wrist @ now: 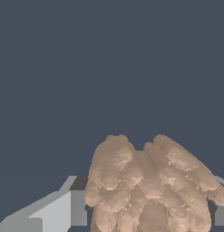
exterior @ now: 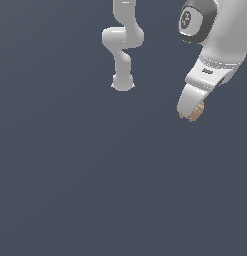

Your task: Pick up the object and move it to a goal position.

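Observation:
The object (exterior: 195,114) is a small bumpy tan-pink blob, seen at the exterior view's right, held at the tip of my white gripper (exterior: 191,113). The wrist view shows the object (wrist: 149,186) large and lumpy, sitting between the grey fingers (wrist: 59,210), which press against its sides. The gripper is shut on it. The white fingers cover part of the blob in the exterior view.
The arm's base and lower links (exterior: 123,45) stand at the back middle of the exterior view. A plain dark blue-grey floor (exterior: 95,175) spreads everywhere around, with no other object showing.

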Available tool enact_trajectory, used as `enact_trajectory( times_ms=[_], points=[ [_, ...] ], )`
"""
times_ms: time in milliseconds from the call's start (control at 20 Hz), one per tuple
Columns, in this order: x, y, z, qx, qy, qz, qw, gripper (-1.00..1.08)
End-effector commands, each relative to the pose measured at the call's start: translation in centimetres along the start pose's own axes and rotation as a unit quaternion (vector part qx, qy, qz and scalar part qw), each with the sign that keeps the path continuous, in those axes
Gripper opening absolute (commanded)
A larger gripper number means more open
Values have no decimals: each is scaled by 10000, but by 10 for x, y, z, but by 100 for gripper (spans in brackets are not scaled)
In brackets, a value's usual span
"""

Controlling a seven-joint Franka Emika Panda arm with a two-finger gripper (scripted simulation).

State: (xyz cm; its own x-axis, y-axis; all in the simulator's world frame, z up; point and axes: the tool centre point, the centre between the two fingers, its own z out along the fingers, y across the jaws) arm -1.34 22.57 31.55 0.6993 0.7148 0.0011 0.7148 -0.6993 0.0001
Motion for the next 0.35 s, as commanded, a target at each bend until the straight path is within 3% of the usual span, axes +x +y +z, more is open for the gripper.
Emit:
enact_trajectory(
  times_ms=[0, 300],
  points=[
    [4, -2, -6, 2, -4, 4, 10000, -100],
    [8, -3, -11, 2, -4, 4, 10000, -100]
  ],
)
